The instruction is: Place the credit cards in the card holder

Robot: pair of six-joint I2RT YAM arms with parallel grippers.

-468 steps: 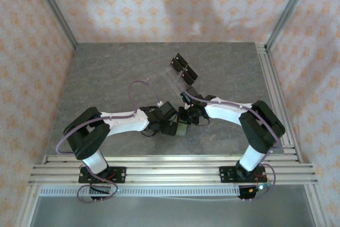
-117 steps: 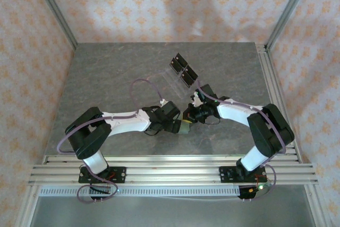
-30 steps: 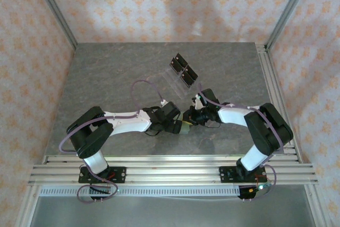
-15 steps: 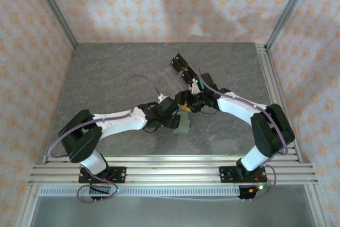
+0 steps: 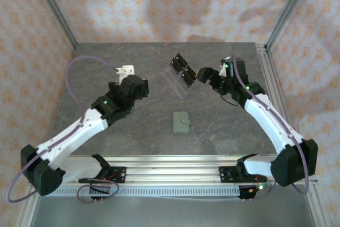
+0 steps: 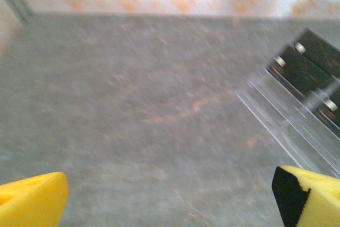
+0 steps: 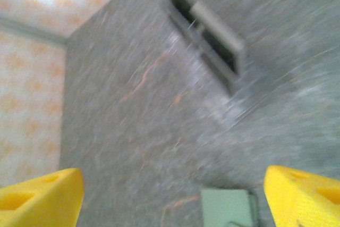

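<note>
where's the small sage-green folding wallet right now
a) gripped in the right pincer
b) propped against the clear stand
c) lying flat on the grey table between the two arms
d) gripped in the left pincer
C: the small sage-green folding wallet lies flat on the grey table, touching neither arm, and the left pincer and the right pincer both stand open with nothing in them.

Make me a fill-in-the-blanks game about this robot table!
1. The card holder lying on the table is coloured ___.
2. The clear stand carries rectangles coloured ___.
3. The left gripper and the right gripper both stand wide ___.

Missing words: green, black, open.
</note>
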